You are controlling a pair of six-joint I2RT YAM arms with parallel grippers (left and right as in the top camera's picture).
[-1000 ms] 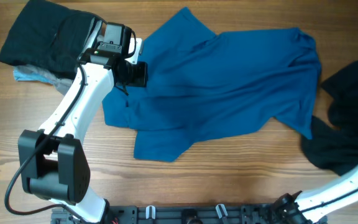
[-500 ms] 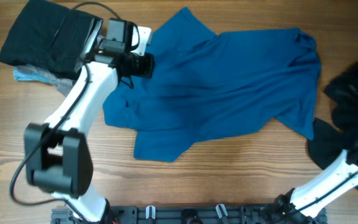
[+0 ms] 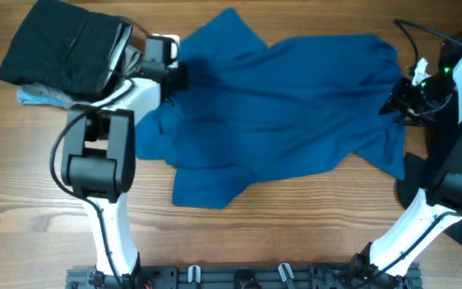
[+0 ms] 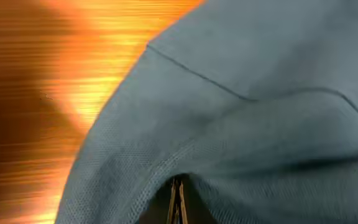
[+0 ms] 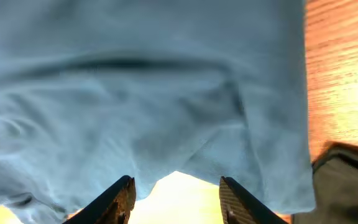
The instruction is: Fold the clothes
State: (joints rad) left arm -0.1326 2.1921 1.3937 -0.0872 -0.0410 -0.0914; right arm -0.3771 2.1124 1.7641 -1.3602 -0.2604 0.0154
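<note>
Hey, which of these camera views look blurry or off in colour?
Overhead: sharp and evenly lit, the shirt a deep blue. Left wrist: the table is smeared into saturated orange streaks, and the shirt looks washed-out grey-blue. Right wrist: soft focus, the shirt is pale again, and the table glares near-white at the bottom edge.

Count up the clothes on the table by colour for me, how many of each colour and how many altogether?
deep-blue short-sleeved fabric shirt: 1
black fabric garments: 2, the folded black piece and the crumpled black heap
pale-blue fabric piece: 1
Total: 4
</note>
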